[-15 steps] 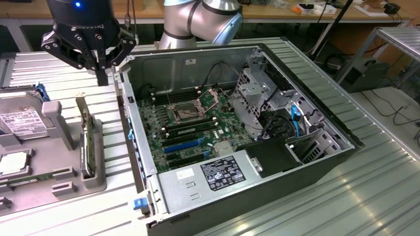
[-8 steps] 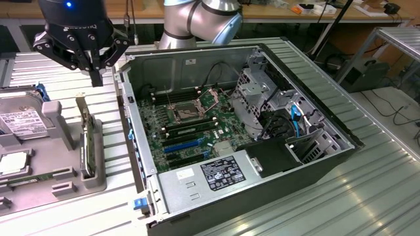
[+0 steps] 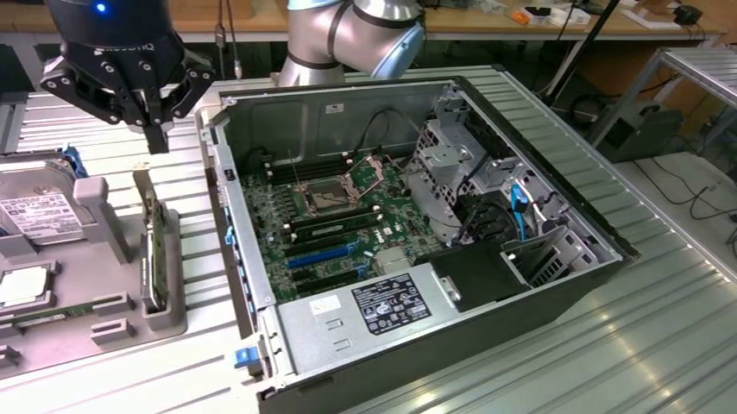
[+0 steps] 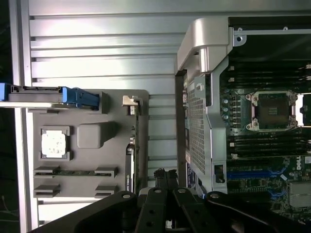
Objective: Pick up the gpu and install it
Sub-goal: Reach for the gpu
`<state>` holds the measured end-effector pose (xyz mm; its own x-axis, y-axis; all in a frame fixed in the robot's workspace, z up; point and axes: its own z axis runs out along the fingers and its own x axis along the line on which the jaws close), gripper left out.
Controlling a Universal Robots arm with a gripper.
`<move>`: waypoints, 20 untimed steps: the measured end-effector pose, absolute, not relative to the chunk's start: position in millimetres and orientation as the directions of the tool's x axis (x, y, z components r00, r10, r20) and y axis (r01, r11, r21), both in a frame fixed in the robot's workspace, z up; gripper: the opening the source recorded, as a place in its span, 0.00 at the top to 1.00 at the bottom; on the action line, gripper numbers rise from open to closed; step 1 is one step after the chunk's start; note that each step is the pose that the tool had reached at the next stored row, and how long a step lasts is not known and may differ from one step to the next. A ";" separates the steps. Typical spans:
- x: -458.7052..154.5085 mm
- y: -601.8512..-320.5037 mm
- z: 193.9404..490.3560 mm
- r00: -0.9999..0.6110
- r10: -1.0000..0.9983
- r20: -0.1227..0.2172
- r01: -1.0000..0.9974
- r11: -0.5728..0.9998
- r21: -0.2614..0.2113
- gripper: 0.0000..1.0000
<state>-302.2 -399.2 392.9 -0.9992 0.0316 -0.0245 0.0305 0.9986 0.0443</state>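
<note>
Pincer shut tight, gripping nothing, and we hover over the tabletop. At its six o'clock, apart from it, the gpu stands on edge in the grey tray. At the tray's three o'clock: the open case.

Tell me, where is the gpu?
The gpu stands on edge in the grey tray at the exterior view's left, beside the open computer case.

Hard drive partly past the edge

No legible text — black label on power supply, white hard-drive label both unreadable.
</note>
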 end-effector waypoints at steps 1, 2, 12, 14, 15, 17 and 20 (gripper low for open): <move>-303.9 -399.3 392.9 -0.999 0.031 -0.024 0.030 0.999 0.044 0.89; -305.8 -399.3 392.9 -0.999 0.030 -0.025 0.029 0.999 0.044 0.89; -322.1 -399.6 392.8 -0.999 0.025 -0.024 0.024 0.999 0.044 0.89; -325.4 -399.6 392.8 -0.999 0.024 -0.024 0.023 0.999 0.044 0.89; -326.9 -399.6 392.8 -0.999 0.024 -0.024 0.023 0.999 0.044 0.89; -329.1 -399.7 392.8 -0.999 0.023 -0.024 0.022 0.999 0.044 0.89; -332.1 -399.7 392.8 -0.999 0.021 -0.025 0.020 0.999 0.044 0.89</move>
<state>-332.1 -399.7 392.8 -0.9995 0.0215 -0.0245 0.0204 0.9988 0.0443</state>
